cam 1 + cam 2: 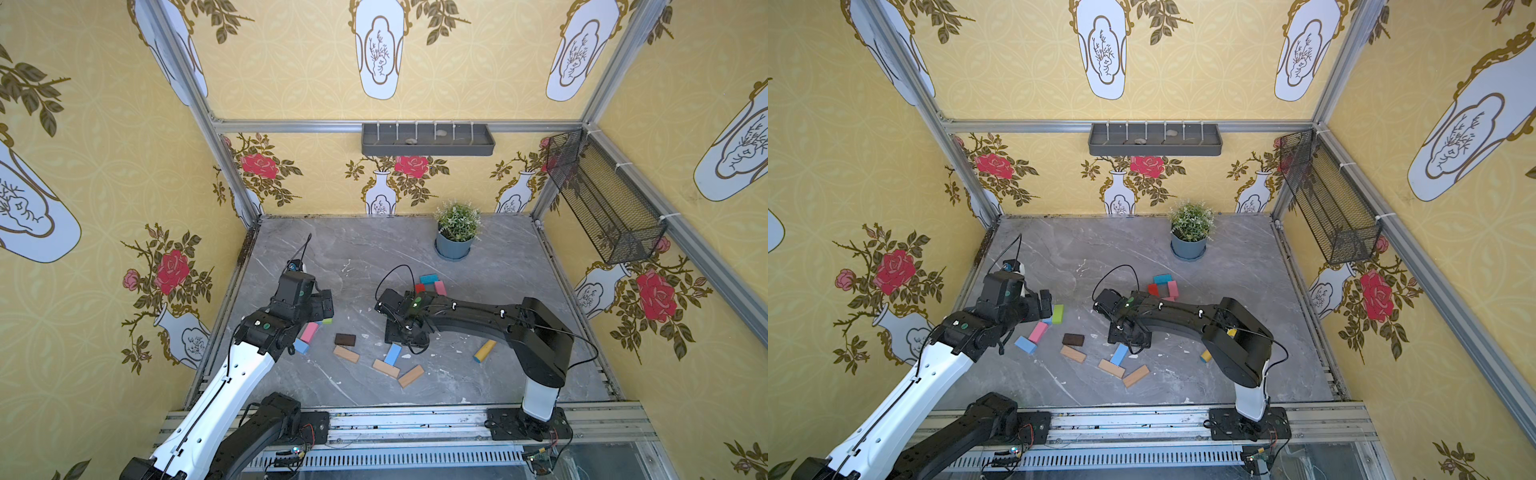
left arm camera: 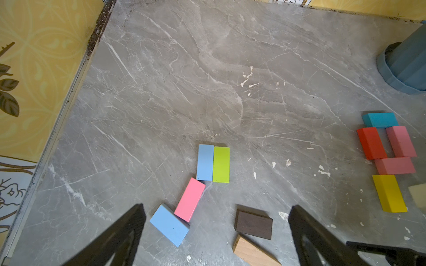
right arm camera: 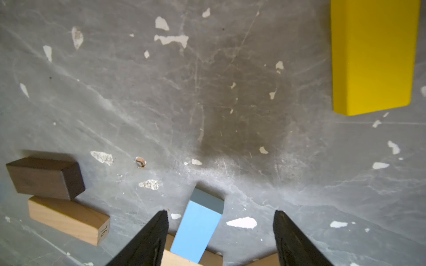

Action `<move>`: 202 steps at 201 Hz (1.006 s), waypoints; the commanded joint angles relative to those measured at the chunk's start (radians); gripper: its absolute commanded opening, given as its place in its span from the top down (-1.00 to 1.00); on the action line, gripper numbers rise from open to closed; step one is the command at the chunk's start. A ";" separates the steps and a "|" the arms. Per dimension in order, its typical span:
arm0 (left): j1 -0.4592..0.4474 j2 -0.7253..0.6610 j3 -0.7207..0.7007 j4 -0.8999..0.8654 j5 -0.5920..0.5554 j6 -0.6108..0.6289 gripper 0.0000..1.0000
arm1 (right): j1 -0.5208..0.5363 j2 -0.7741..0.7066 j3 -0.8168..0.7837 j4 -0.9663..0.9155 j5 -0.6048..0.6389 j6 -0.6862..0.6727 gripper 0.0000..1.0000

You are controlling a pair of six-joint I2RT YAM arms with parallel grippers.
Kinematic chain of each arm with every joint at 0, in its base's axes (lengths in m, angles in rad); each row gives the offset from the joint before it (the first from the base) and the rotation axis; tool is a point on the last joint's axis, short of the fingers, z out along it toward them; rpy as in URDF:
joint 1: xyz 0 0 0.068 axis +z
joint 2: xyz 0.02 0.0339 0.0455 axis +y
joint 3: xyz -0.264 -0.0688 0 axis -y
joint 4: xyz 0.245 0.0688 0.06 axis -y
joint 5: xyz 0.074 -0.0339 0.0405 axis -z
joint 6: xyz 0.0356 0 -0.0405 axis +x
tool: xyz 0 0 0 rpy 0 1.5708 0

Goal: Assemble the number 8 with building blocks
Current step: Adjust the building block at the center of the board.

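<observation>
Now your right gripper straddles a light blue block, spread, not pinching; your left gripper gapes wide. The partial number 8 lies nearest the plant pot.

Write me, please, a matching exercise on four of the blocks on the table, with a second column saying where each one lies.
Blocks:
1. teal block
2. green block
3. dark brown block
4. yellow block

Places:
A. long side to long side with a light blue block
B. close beside a tan wood block
C. farthest from the robot, touching the red block
D. next to the crosswise pink block, on its side nearer the robot

Pairs: 1-C, 2-A, 3-B, 4-D.
</observation>
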State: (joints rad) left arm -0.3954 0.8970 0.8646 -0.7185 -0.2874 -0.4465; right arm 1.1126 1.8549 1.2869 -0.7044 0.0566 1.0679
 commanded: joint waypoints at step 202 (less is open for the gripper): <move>0.004 0.019 -0.004 0.017 0.006 0.003 -1.00 | 0.021 0.142 0.095 -0.035 -0.107 0.030 0.04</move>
State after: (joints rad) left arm -0.3927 0.9138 0.8646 -0.7181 -0.2867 -0.4465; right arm 1.1339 1.9869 1.3746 -0.7307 -0.0422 1.1061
